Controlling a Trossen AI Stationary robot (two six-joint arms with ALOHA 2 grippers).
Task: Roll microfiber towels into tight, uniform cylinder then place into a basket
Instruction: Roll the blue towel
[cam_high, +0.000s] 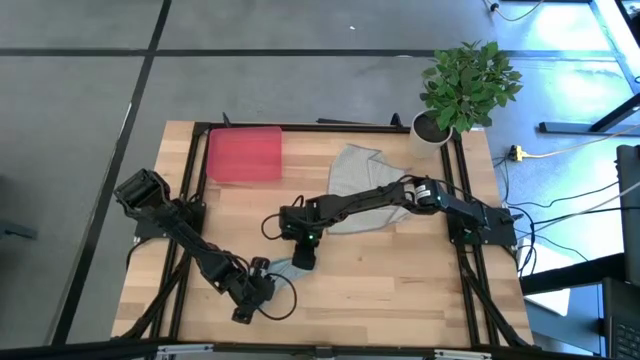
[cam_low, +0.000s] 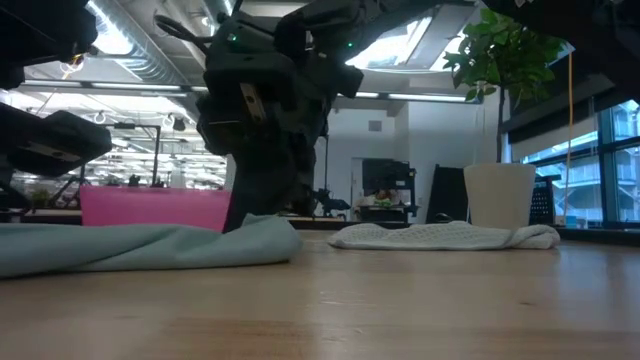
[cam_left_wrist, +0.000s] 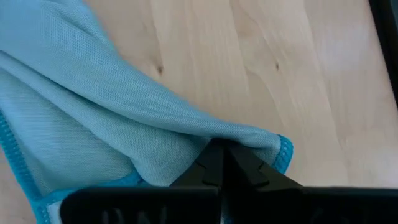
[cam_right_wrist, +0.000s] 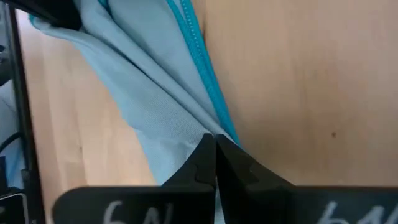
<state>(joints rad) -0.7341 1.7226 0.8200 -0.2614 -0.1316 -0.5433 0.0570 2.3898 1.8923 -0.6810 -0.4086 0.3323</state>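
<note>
both pincers clamped on the blue towel (cam_left_wrist: 106, 118), low on the tabletop (cam_high: 400, 290): left pincer (cam_left_wrist: 222, 163) and right pincer (cam_right_wrist: 216, 154) each pinch an edge, likely to tension it for rolling. grey towel (cam_high: 362, 178) waits crumpled beside basket (cam_high: 243, 154), still empty.

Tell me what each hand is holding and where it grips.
Both hold the blue towel. The left hand pinches a folded corner at its stitched hem; the right hand pinches its stitched edge. The grey towel lies free.
</note>
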